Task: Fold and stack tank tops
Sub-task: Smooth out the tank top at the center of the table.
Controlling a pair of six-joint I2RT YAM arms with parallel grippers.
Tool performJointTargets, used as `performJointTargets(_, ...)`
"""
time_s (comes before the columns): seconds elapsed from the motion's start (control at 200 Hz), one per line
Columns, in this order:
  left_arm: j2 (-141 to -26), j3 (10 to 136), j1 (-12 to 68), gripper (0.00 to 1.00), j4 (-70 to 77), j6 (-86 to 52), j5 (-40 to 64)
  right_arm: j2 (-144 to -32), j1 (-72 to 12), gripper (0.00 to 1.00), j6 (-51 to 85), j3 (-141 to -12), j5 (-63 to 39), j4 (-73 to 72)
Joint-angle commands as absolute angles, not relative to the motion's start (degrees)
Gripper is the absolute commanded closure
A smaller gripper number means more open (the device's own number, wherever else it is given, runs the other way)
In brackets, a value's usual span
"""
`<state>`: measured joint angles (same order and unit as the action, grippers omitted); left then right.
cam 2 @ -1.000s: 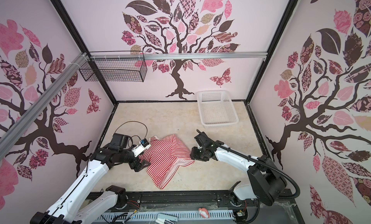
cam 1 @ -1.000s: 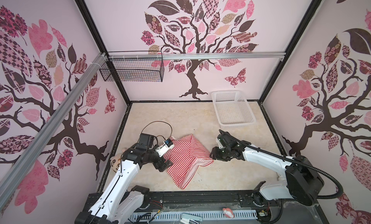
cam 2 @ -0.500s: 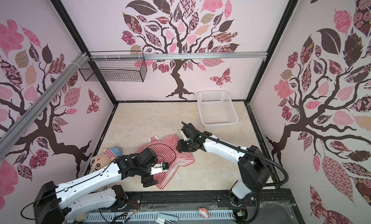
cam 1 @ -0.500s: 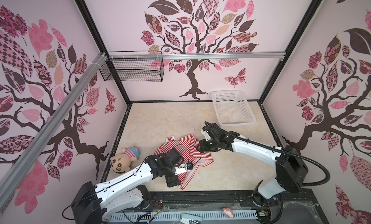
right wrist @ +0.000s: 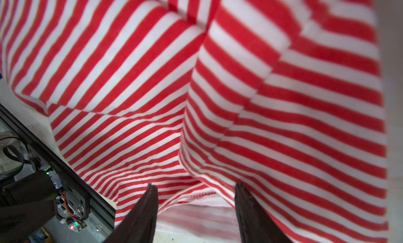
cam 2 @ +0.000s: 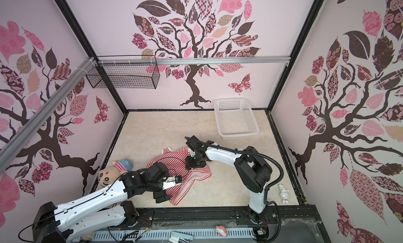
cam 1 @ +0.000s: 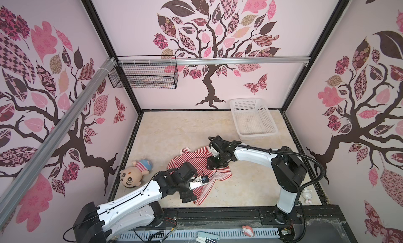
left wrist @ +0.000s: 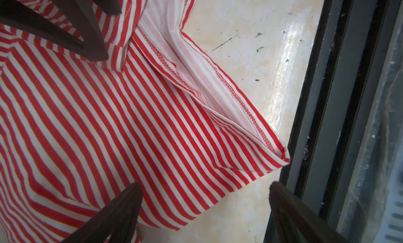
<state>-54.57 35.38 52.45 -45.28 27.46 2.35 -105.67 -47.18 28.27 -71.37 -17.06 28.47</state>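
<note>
One red-and-white striped tank top [cam 1: 185,163] [cam 2: 172,157] lies crumpled on the beige floor, near the front. My left gripper [cam 1: 188,196] [cam 2: 161,197] hangs open over its front corner, close to the black front rail. In the left wrist view the left gripper [left wrist: 205,187] is spread wide, with the tank top's corner [left wrist: 152,126] and bare floor between the fingers. My right gripper [cam 1: 214,164] [cam 2: 194,164] rests on the tank top's far right part. In the right wrist view the right gripper [right wrist: 196,186] stands open astride a hemmed edge of the tank top [right wrist: 130,78], not pinching it.
A white perforated basket [cam 1: 259,135] stands at the back right. A stuffed doll [cam 1: 133,174] lies by the left wall, and a small white toy [cam 1: 307,195] at the front right. A wire basket [cam 1: 144,76] hangs on the back wall. The black rail [left wrist: 340,100] borders the front.
My left arm swung from the tank top's left side round to its front corner, uncovering the doll. The right gripper moved left onto the cloth, which stayed as it lay.
</note>
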Motion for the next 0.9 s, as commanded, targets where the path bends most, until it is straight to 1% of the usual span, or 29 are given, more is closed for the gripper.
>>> performJointTargets(0.0, -53.6, 34.4, 52.3, 0.05, -43.6, 26.3, 0.3, -107.9, -47.8, 0.43, 27.6, -73.4, -15.4, 30.2)
performJointTargets(0.08, -53.6, 34.5, 52.0, 0.05, -43.7, 25.8, -0.3, -109.0, -47.8, 0.45, 27.9, -74.0, -15.3, 30.0)
performJointTargets(0.135, -53.4, 34.5, 51.5, 0.05, -43.8, 25.6, -0.2, -109.4, -47.8, 0.49, 28.0, -74.3, -14.5, 29.5)
performJointTargets(0.235, -53.0, 34.4, 50.1, 0.05, -43.7, 25.6, 0.7, -111.1, -47.7, 0.54, 27.6, -76.7, -10.6, 31.6)
performJointTargets(0.44, -52.1, 34.3, 48.8, 0.05, -44.0, 25.6, 1.2, -111.0, -47.5, 0.59, 27.3, -77.8, -8.5, 31.6)
performJointTargets(0.751, -52.5, 34.0, 48.8, 0.05, -43.4, 25.4, 1.1, -113.4, -47.5, 0.61, 27.1, -77.8, -12.3, 31.0)
performJointTargets(0.896, -52.5, 33.9, 48.8, 0.05, -43.0, 25.4, 1.1, -114.3, -47.6, 0.66, 26.6, -77.0, -14.1, 30.4)
